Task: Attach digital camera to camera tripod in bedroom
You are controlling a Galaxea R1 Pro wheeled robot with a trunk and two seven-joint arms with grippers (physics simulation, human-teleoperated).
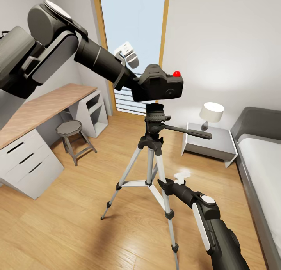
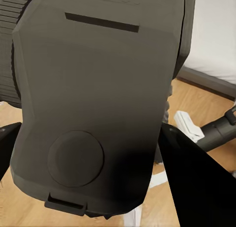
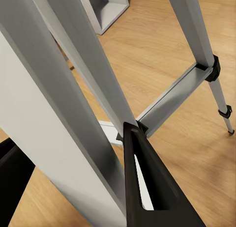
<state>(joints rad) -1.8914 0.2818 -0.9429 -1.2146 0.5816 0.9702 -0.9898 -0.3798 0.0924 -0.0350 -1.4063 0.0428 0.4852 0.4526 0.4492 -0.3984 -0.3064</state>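
Digital camera [image 1: 158, 86]: clamped in left gripper [image 1: 134, 82], fingertips hidden behind its body, just above camera tripod [image 1: 153, 153] head. Right gripper [image 1: 166, 183]: closed around tripod leg.

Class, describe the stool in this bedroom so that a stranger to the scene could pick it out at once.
Start at the long wood-topped desk along the wall left of the tall window. On the plank floor just in front of it stands the stool. It is short and grey with a round seat and splayed legs, far lower than the silver-legged tripod mid-room.
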